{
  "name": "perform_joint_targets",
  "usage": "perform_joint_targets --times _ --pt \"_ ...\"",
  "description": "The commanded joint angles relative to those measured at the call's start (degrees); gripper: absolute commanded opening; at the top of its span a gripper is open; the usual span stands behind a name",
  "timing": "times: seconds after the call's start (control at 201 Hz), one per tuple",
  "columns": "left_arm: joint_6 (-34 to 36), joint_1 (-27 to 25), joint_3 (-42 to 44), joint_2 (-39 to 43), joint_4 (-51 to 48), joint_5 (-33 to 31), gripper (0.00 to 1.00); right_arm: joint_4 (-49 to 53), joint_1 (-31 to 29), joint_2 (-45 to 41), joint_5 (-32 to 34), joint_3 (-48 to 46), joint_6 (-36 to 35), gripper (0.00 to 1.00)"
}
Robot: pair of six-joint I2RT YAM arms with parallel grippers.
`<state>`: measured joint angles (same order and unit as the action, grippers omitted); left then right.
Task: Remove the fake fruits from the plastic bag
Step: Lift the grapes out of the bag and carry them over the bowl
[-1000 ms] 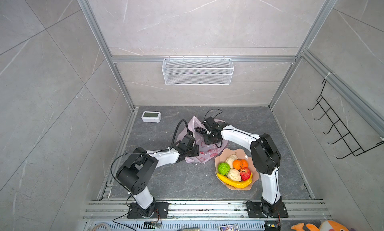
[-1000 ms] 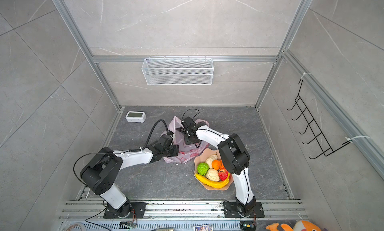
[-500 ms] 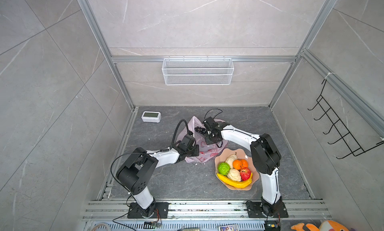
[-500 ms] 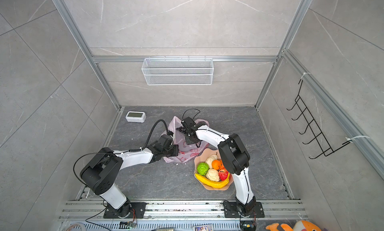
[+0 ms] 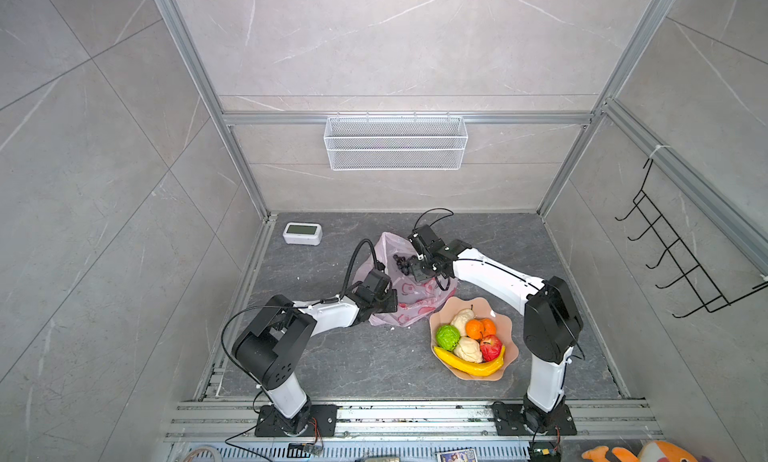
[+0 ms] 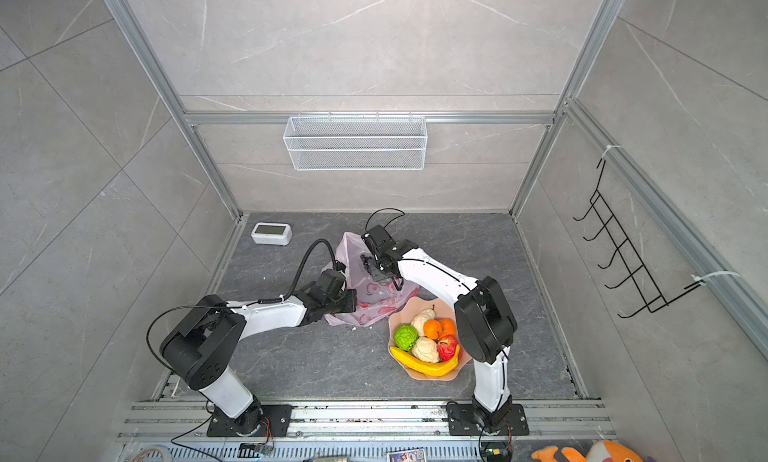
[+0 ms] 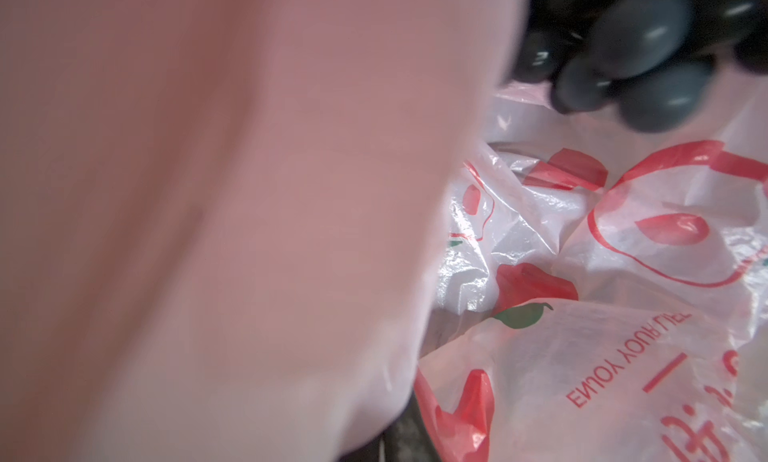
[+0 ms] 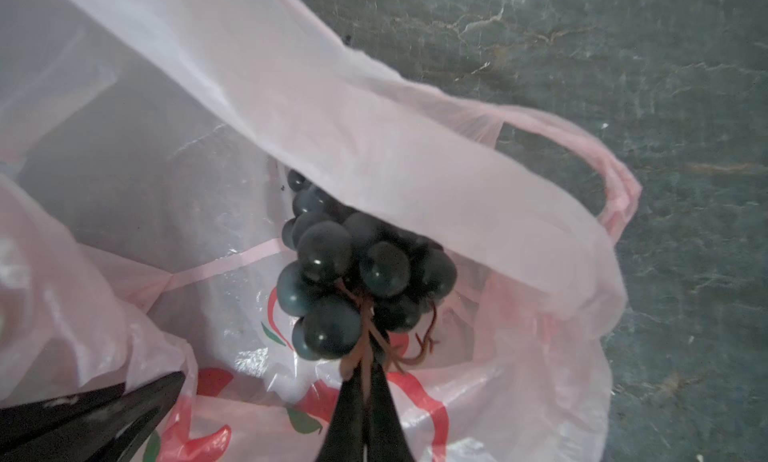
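Note:
The pale pink plastic bag [image 5: 411, 291] [image 6: 374, 294] lies crumpled mid-table, its mouth held up. My right gripper [image 5: 413, 269] [image 8: 365, 368] reaches into it, shut on the brown stem of the dark grape bunch [image 8: 353, 273] [image 5: 402, 262], which hangs under a fold of film [image 8: 374, 127]. My left gripper [image 5: 388, 304] sits at the bag's near left edge, shut on the film. Bag film [image 7: 208, 190] covers most of the left wrist view and hides the jaws; the grapes [image 7: 648, 57] show beyond it. The other fake fruits lie in the peach dish [image 5: 505, 321]: green ball [image 5: 447, 336], oranges [image 5: 473, 328], apple [image 5: 490, 348], banana [image 5: 469, 366].
A white clock [image 5: 302, 233] stands at the back left of the table. On the back wall hangs a wire basket [image 5: 395, 142], and a black hook rack [image 5: 681, 264] is on the right wall. An orange plush toy [image 5: 648, 453] lies outside the front rail.
My right gripper has closed on the grape stem inside the bag. My right arm has shifted to the right; my left arm has stayed nearly where it was.

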<state>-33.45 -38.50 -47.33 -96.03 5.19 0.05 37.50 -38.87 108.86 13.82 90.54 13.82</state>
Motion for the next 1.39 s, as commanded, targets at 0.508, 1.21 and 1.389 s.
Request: perform_joint_targets --times 0.508,1.21,1.389 --pt "-1.57 2.04 0.89 2.15 -0.35 -1.64 0.04 6.22 -3.54 -18.41 2.07 1.75 -2.01 0.00" --pt "-1.26 2.29 0.05 1.05 -1.24 -1.57 0.04 20.84 -3.60 -40.96 4.67 -8.74 2.64 0.00" --pt "-1.26 2.29 0.13 1.20 -1.15 -1.55 0.04 20.34 -3.56 -43.15 3.59 -12.82 4.75 0.00"
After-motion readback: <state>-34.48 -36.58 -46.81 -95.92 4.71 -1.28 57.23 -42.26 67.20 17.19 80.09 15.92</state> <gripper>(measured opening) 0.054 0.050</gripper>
